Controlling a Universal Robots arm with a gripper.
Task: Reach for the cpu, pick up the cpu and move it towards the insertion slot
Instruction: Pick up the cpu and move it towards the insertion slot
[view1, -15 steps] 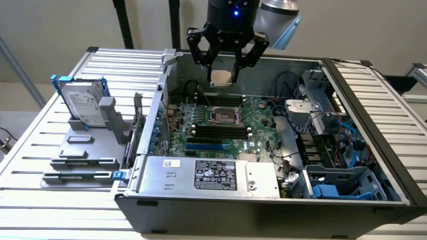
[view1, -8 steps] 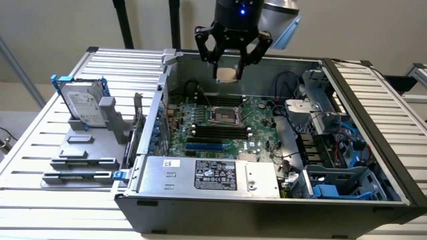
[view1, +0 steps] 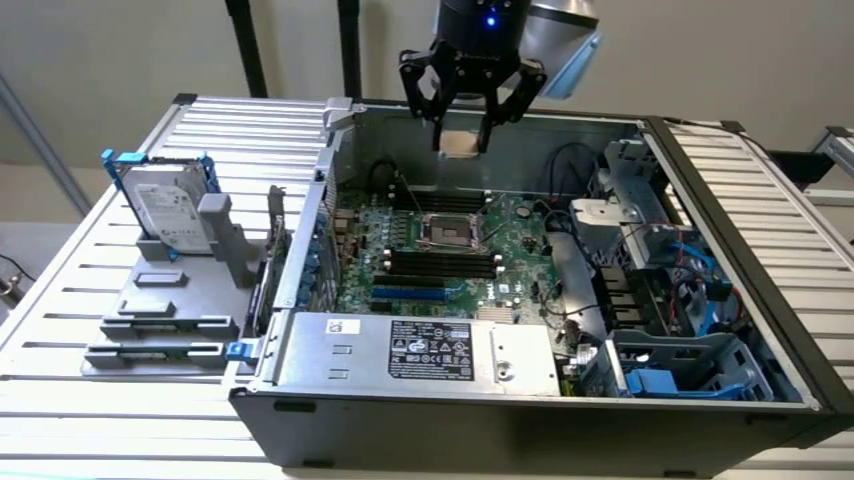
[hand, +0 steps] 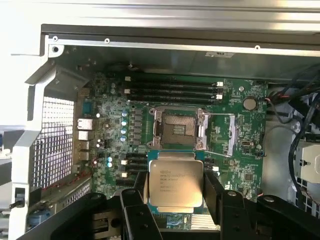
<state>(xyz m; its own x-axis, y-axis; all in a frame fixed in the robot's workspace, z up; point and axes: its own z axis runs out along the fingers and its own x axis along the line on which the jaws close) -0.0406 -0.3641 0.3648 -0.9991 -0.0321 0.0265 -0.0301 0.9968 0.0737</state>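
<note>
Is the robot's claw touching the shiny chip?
Touching. In the wrist view the black jaws of the gripper press against both sides of the chip, holding it up above the open socket on the green board.

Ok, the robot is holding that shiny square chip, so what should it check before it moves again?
1. The cpu sits between the fingers of the gripper: ok.
2. Cpu lifted clear of the motherboard: ok, it hangs above the case.
3. The insertion slot is uncovered, dark centre showing: ok.
4. Nothing lies between cpu and slot: ok in the exterior view.
5. Cpu is level, not tilted: cannot tell.
6. Cpu corners match the slot's direction: cannot tell.
</note>
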